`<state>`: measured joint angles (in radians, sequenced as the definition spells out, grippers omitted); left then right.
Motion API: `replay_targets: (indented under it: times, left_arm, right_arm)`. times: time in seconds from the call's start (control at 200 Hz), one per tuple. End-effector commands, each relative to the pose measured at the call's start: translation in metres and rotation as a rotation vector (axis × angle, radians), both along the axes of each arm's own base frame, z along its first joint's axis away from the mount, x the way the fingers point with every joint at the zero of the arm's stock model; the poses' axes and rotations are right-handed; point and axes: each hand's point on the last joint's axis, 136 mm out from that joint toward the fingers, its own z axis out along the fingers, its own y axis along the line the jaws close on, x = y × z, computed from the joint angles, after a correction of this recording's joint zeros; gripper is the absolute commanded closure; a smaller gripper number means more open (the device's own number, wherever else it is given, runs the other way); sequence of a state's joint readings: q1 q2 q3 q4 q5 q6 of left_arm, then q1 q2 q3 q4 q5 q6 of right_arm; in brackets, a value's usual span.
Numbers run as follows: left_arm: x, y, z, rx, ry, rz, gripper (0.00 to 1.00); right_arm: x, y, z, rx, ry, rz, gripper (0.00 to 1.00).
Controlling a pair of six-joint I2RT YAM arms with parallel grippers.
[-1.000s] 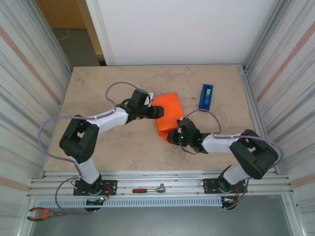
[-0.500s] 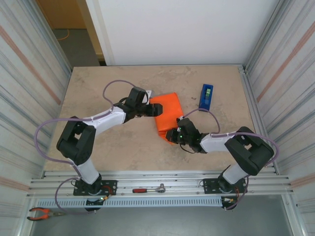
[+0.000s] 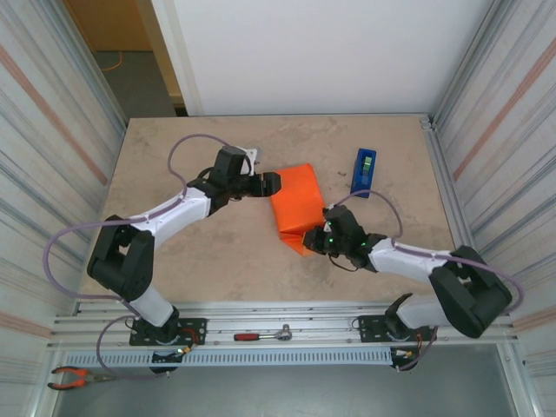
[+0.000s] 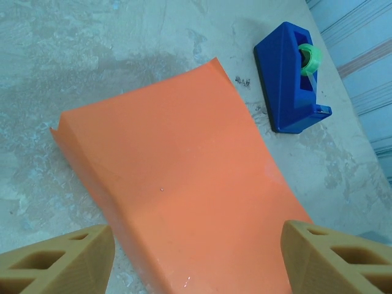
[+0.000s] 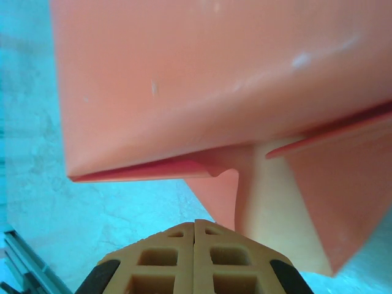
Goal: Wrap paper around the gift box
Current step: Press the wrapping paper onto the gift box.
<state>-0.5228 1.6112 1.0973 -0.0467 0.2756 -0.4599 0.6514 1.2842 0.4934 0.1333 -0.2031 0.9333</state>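
As the left gripper [image 3: 273, 183] gapes, the gift box [image 3: 296, 205] lies beside it.

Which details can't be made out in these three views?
- gift box: wrapped under the paper, top and left wrist views.
- right gripper: shut; whether it pinches the paper flap is blurred, right wrist view; its own wrist covers it from above.
- tape dispenser: tape left on the roll, too small.

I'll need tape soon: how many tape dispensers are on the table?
1. The blue tape dispenser sits toward the table's far right, just right of the orange-wrapped gift box, not touching it. Nothing suggests another, though part of the tabletop is hidden.
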Motion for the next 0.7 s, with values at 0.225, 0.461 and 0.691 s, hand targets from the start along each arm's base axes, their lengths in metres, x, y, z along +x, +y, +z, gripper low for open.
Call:
replay_targets:
  times: [0.225, 0.461, 0.691]
  left_arm:
    - [-0.012, 0.011, -0.002, 0.010, -0.024, -0.010, 0.22]
    - [-0.025, 0.020, -0.012, 0.039, -0.018, -0.019, 0.06]
    - [-0.046, 0.032, -0.025, 0.050, 0.007, -0.011, 0.01]
  right_arm:
    - [0.007, -0.071, 0.017, 0.037, 0.087, -0.146, 0.73]
    - [-0.007, -0.077, 0.012, 0.024, 0.152, -0.148, 0.52]
    - [-0.016, -0.079, 0.000, 0.002, 0.174, -0.198, 0.54]
